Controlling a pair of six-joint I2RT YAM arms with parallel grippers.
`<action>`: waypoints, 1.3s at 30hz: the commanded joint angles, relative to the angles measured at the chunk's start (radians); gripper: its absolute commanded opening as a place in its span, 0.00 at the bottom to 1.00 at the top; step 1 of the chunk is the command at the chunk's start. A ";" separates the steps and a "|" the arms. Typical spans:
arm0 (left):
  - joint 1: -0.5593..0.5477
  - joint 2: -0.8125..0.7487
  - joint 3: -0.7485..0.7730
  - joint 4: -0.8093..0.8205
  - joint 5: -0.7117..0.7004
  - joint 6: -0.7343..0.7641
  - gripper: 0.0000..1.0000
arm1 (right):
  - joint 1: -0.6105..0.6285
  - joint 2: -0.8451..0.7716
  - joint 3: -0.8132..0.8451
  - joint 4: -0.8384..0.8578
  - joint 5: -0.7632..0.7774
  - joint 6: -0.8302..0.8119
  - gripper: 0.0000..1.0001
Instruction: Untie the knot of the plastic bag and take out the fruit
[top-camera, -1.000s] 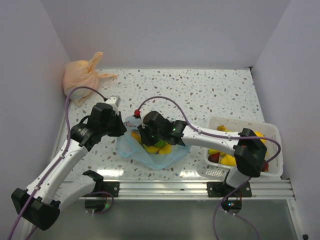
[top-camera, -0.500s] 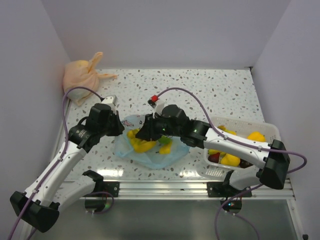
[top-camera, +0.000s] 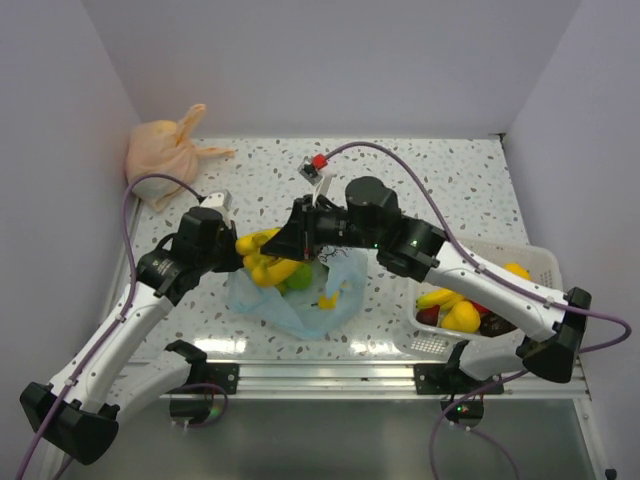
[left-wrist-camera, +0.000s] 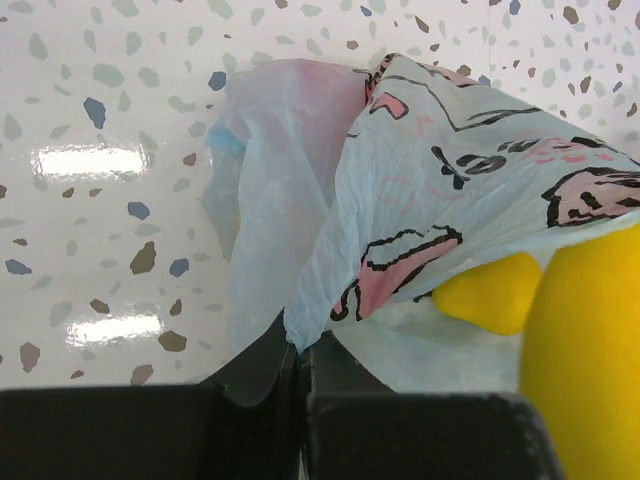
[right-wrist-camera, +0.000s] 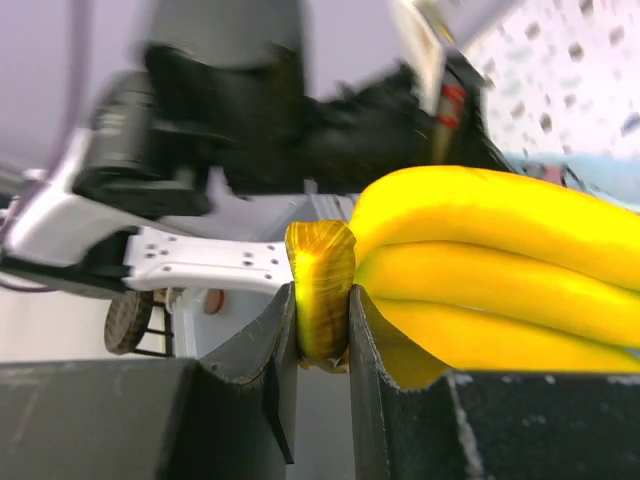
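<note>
Top external view has a yellow banana bunch (top-camera: 262, 262) hanging clear over the left rim of the plastic bag (top-camera: 305, 308); half a second ago it lay inside the bag. The right pincer (right-wrist-camera: 322, 300) holds it, and the right wrist view shows both fingers pressed tight on the brownish stem. The right arm's elbow has swung further off to the bag's right. The left pincer (left-wrist-camera: 300, 350) stays closed on a fold of the bag's printed edge, at the bag's left side. The bag lies open and slumped on the counter (top-camera: 430, 190). Inside it are a green fruit (top-camera: 297, 283), perhaps a lime, and a small yellow piece (top-camera: 328, 297). A white basket (top-camera: 545, 265) of fruit stands to the bag's right.
</note>
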 joint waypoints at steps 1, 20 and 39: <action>0.006 -0.002 0.031 0.012 -0.019 -0.027 0.00 | 0.002 -0.077 0.161 -0.056 -0.057 -0.071 0.00; 0.006 -0.003 0.026 0.008 -0.012 -0.018 0.00 | -0.050 -0.356 0.137 -0.680 1.067 -0.424 0.00; 0.005 -0.009 0.008 0.009 0.001 -0.020 0.00 | -0.805 -0.450 -0.432 -0.530 0.894 -0.304 0.00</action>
